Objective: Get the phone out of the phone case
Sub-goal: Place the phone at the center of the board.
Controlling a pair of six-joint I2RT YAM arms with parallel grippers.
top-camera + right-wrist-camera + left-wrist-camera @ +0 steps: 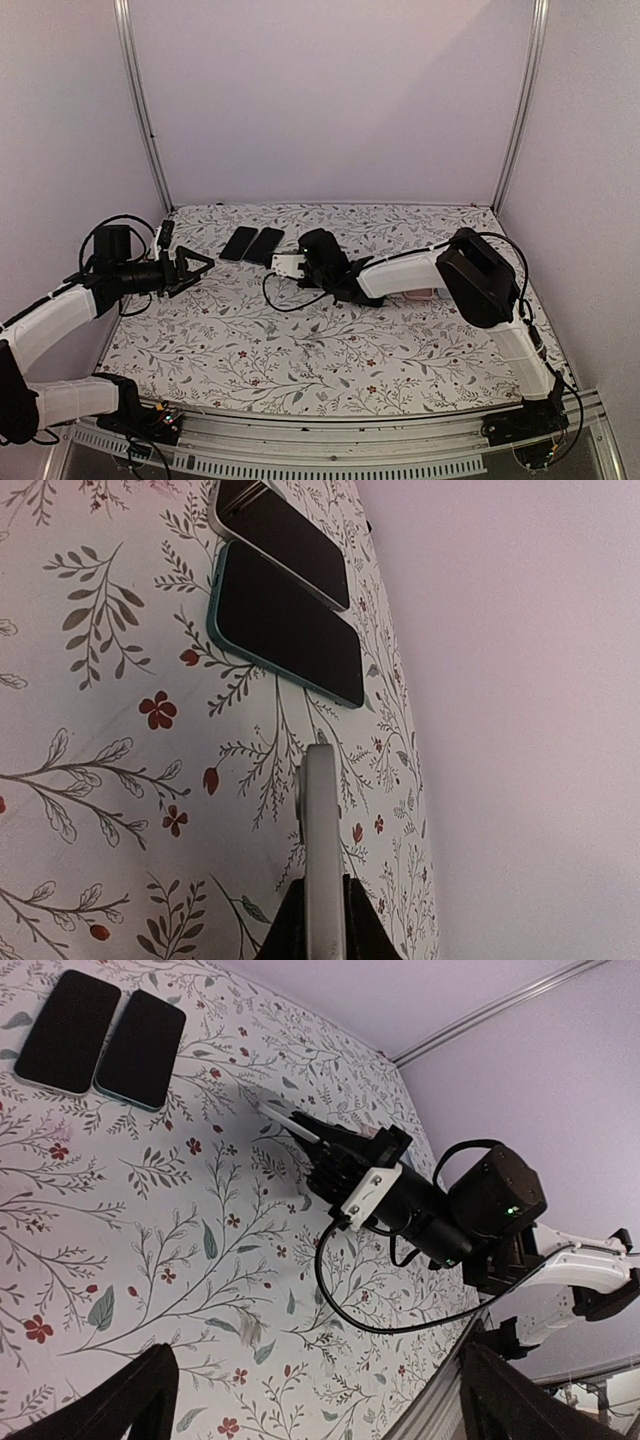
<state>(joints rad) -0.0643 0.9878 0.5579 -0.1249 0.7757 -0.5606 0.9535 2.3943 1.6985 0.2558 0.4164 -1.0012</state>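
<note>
Right fingers [283, 935] pinch white slab [320, 810] edge-on; left fingers [130, 1400] wide, empty; teal-rimmed phone [285, 630] near table [300, 350] back edge.

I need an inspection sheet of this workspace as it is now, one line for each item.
Surface: floral cloth, flat.
Job's things: teal-rimmed phone and pale-rimmed phone, side by side, far side, left of centre.
Clutter: small black item, far left edge.
End effectors: left end effector open, empty; right end effector shut on thin pale piece, just short of the phones.
Cables: black cable looping on the cloth by the right wrist.
Surroundings: pale walls, metal posts.
</note>
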